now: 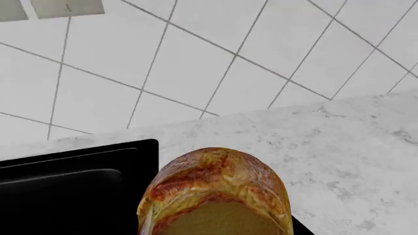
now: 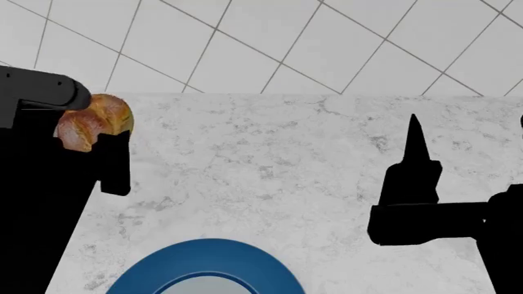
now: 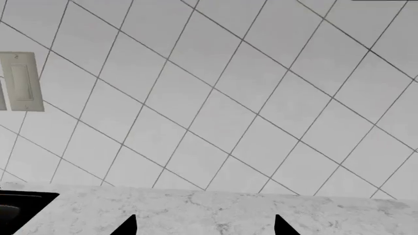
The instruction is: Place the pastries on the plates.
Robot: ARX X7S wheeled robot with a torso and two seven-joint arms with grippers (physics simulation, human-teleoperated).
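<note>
A: What is cut off or hard to read here?

B: In the head view only the far arc of the blue-rimmed plate [image 2: 208,264] shows, at six o'clock on the white marbled bench [image 2: 270,159]; the rest runs off the frame. The left arm is a black mass down the nine o'clock side and hides much of the left hand [image 2: 102,144], so I cannot see both fingers there.

A: And the bread roll?

B: The bread roll [image 2: 94,130] sits at about ten o'clock in the head view, up in the left hand and partly behind the arm. The left wrist view shows the roll [image 1: 216,188] far better: a crusty, golden-brown dome with reddish blistered patches and a paler flat underside, filling the near part of the frame. The hand is closed on it, though the fingers themselves barely show.

A: Does that wrist view add anything more?

B: A black sink basin [image 1: 72,186] set into the bench beside the roll, and the grey-grouted white wall tiles [image 1: 216,54].

A: The right hand?

B: The right hand [image 2: 413,159] hovers at three o'clock, seen edge-on. The right wrist view shows two black fingertips [image 3: 126,226] set wide apart, nothing between them, and a pale wall switch [image 3: 19,81].
</note>
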